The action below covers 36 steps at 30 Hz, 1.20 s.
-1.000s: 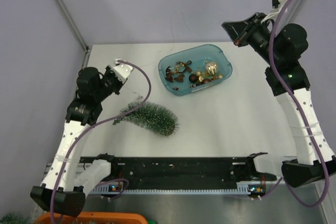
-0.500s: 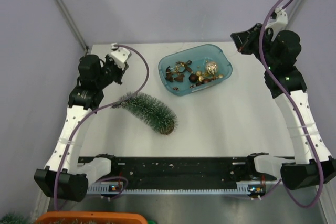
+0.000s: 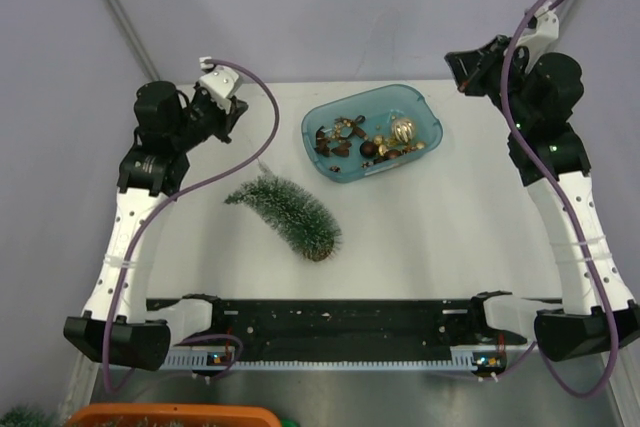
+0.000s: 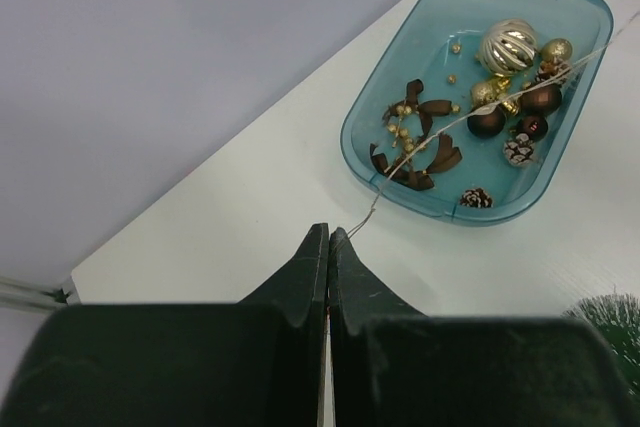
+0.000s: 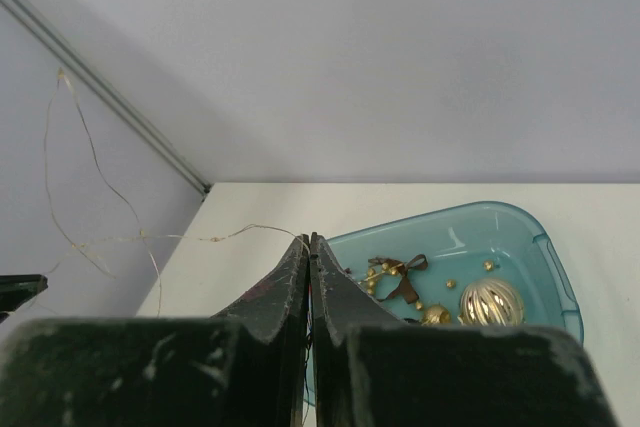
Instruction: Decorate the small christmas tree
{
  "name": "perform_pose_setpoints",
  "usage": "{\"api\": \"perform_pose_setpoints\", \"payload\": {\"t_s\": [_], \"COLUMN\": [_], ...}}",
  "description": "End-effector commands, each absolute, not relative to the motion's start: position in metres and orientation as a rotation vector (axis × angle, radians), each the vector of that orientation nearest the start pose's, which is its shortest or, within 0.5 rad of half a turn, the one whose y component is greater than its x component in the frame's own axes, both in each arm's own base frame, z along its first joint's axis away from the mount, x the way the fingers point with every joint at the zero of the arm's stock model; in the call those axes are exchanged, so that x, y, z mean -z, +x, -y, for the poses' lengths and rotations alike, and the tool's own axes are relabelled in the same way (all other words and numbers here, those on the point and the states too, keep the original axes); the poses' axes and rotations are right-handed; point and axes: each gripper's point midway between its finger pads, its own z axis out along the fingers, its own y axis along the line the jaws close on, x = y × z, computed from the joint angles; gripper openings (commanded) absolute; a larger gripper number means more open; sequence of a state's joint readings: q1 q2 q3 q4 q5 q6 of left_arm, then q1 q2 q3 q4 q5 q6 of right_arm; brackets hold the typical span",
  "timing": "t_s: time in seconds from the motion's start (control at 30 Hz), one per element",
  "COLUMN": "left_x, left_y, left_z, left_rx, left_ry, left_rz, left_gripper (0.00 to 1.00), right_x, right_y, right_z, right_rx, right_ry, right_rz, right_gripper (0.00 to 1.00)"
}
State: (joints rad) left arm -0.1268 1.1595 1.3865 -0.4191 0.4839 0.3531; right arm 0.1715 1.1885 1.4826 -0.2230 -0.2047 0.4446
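The small christmas tree [image 3: 287, 216] lies on its side on the white table, its brown base toward the near right; its bristles also show at the corner of the left wrist view [image 4: 615, 312]. My left gripper [image 3: 232, 113] [image 4: 328, 232] hovers behind and left of the tree, shut on a thin wire string [image 4: 430, 137] that runs across the blue tray [image 4: 352, 142]. High at the back right, my right gripper [image 3: 460, 62] [image 5: 309, 239] is shut on the same wire [image 5: 180, 238], which loops off to the left in the air.
The blue tray [image 3: 425, 107] [image 5: 470, 209] holds a gold ball [image 4: 508, 45], brown balls [image 4: 486, 122], ribbons and pinecones. A black rail [image 3: 340, 322] runs along the near edge. An orange bin [image 3: 170, 414] sits below the table at bottom left.
My left gripper has moved back and up with the wire. The tree has turned, tip toward the back, base toward the front. My right gripper has shifted slightly.
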Motion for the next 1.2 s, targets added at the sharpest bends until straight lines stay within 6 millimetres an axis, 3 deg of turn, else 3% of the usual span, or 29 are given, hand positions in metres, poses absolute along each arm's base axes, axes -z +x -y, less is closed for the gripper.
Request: {"api": "perform_pose_setpoints", "payload": {"t_s": [0.0, 0.23, 0.37, 0.5, 0.7, 0.97, 1.07, 1.17], "left_x": [-0.403, -0.417, -0.422, -0.399, -0.354, -0.293, -0.280, -0.271], "left_y": [0.338, 0.332, 0.342, 0.346, 0.331, 0.306, 0.301, 0.298], "left_z": [0.103, 0.089, 0.063, 0.049, 0.050, 0.057, 0.063, 0.070], "left_rx": [0.189, 0.158, 0.191, 0.266, 0.284, 0.379, 0.436, 0.507], "left_ry": [0.768, 0.754, 0.627, 0.608, 0.626, 0.642, 0.629, 0.619], "left_rz": [-1.539, -1.543, -1.614, -1.719, -1.788, -1.916, -1.934, -1.948], "left_gripper": [0.00, 0.00, 0.00, 0.00, 0.00, 0.00, 0.00, 0.09], "right_x": [-0.494, -0.490, -0.479, -0.466, -0.443, -0.395, -0.388, -0.387], "right_y": [0.372, 0.378, 0.378, 0.374, 0.371, 0.374, 0.378, 0.383], "right_z": [-0.112, -0.118, -0.128, -0.144, -0.160, -0.163, -0.162, -0.157], "right_rx": [-0.627, -0.654, -0.711, -0.821, -0.930, -0.966, -0.967, -0.944], "right_ry": [0.035, 0.019, -0.006, -0.039, -0.081, -0.042, -0.012, 0.026], "right_rz": [-1.461, -1.466, -1.480, -1.484, -1.499, -1.580, -1.595, -1.599], "right_gripper": [0.00, 0.00, 0.00, 0.00, 0.00, 0.00, 0.00, 0.00]}}
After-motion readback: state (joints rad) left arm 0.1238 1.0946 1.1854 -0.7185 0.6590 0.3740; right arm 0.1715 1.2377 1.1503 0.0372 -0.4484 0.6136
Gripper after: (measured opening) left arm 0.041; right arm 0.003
